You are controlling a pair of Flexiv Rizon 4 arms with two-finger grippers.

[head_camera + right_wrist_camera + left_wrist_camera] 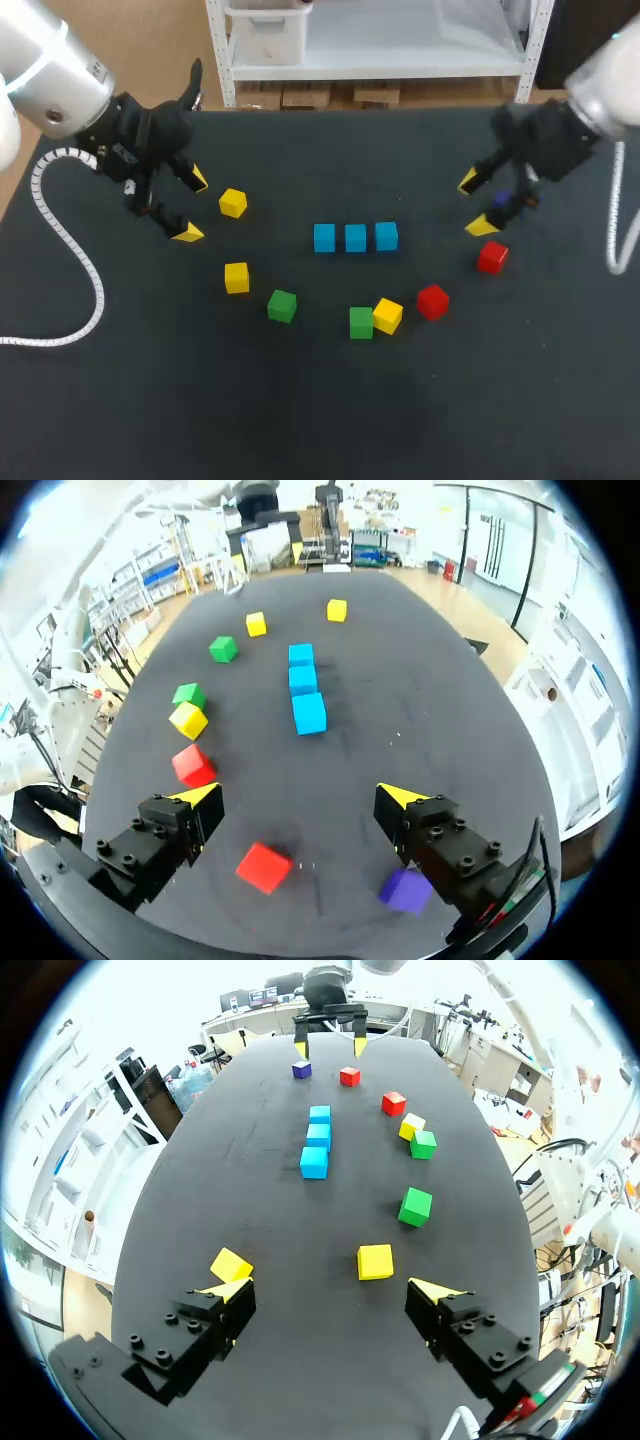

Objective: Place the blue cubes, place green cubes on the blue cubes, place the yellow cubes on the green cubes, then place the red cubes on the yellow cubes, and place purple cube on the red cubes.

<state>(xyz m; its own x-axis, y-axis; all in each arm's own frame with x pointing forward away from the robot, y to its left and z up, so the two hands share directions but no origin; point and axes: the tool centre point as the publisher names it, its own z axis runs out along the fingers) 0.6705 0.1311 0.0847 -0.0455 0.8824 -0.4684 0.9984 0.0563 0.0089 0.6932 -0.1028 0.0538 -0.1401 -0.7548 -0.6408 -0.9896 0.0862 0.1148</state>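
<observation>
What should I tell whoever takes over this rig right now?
Left tool: open, empty, beside a yellow cube.
Right tool: open, empty, purple cube beside one finger, a red cube close by.
Done: three blue cubes set in a row at the middle.
Left: two green cubes, three yellow and two red lie loose, nothing stacked. Stack green, yellow, red, then purple.

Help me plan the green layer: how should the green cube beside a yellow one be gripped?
Come from above, pinching the green cube across the two opposite faces clear of the yellow cube, which sits tight against another side, seemingly leaving no finger gap.
</observation>
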